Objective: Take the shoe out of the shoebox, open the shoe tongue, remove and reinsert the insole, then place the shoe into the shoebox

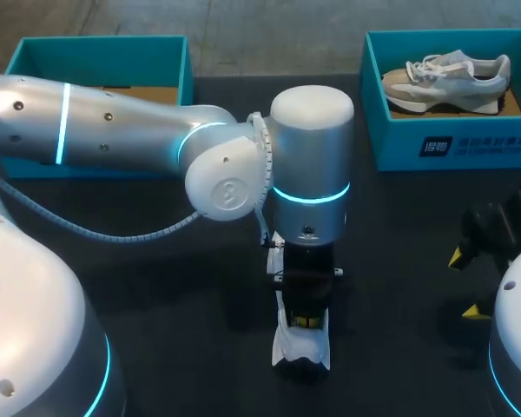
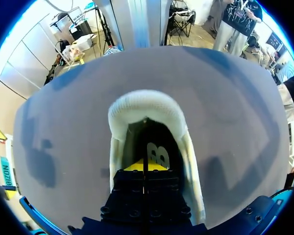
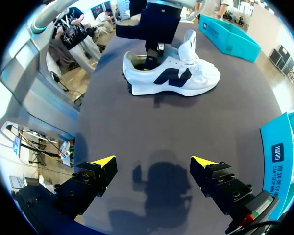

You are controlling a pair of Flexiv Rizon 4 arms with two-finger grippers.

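Observation:
A white shoe (image 1: 300, 346) with a dark side logo (image 3: 172, 76) stands on the dark table near its front edge, tongue (image 3: 189, 43) raised. My left gripper (image 1: 306, 322) points down at a slight tilt into its heel opening. In the left wrist view the yellow tips (image 2: 144, 166) are shut together inside the shoe, just over the insole (image 2: 159, 155), behind the padded heel collar (image 2: 144, 104). Whether they pinch the insole is hidden. My right gripper (image 1: 465, 284) hovers at the right, open and with nothing in it (image 3: 153, 161), well short of the shoe.
A teal shoebox (image 1: 451, 143) at the back right holds a second, grey and beige shoe (image 1: 447, 76). Another teal box (image 1: 100, 56) sits at the back left, partly behind my left arm. Bare table lies between my right gripper and the white shoe.

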